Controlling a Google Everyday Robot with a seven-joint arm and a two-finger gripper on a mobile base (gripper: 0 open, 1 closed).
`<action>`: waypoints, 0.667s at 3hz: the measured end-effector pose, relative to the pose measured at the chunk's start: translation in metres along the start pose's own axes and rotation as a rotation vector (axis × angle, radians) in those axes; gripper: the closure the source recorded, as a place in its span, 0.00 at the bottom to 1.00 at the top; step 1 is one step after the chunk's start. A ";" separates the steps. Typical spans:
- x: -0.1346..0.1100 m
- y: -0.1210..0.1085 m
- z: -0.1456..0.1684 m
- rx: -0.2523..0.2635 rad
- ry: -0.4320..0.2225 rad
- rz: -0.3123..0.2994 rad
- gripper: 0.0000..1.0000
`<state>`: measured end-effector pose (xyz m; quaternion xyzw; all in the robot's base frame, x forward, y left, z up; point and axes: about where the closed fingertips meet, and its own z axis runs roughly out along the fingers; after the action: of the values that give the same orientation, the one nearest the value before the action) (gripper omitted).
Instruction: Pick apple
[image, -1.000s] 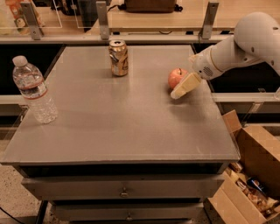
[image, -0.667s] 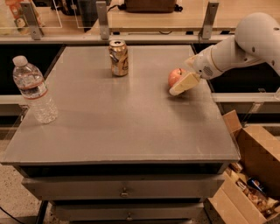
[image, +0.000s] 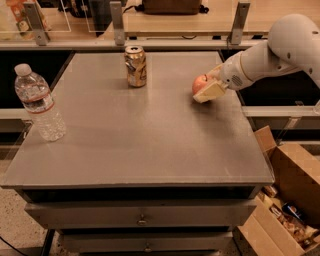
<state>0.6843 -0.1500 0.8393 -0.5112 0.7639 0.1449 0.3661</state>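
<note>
The orange-red apple (image: 198, 83) is at the right side of the grey table (image: 150, 145), level with the soda can. My gripper (image: 204, 88) reaches in from the right on a white arm (image: 270, 57). It is closing around the apple: one cream finger (image: 210, 91) lies across the apple's near side, and the other is behind it, mostly hidden. The apple still sits on the table surface.
A soda can (image: 135, 66) stands at the back middle of the table. A clear water bottle (image: 39, 103) stands near the left edge. Open cardboard boxes (image: 290, 200) sit on the floor to the right. A rail with posts (image: 117, 25) runs behind the table.
The gripper has shifted slightly and is closing around the apple. The can and the bottle have not moved.
</note>
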 end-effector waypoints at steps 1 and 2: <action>-0.012 0.002 -0.012 -0.013 -0.016 -0.016 0.88; -0.032 0.006 -0.040 -0.010 -0.047 -0.036 1.00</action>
<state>0.6695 -0.1497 0.8884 -0.5230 0.7452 0.1541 0.3838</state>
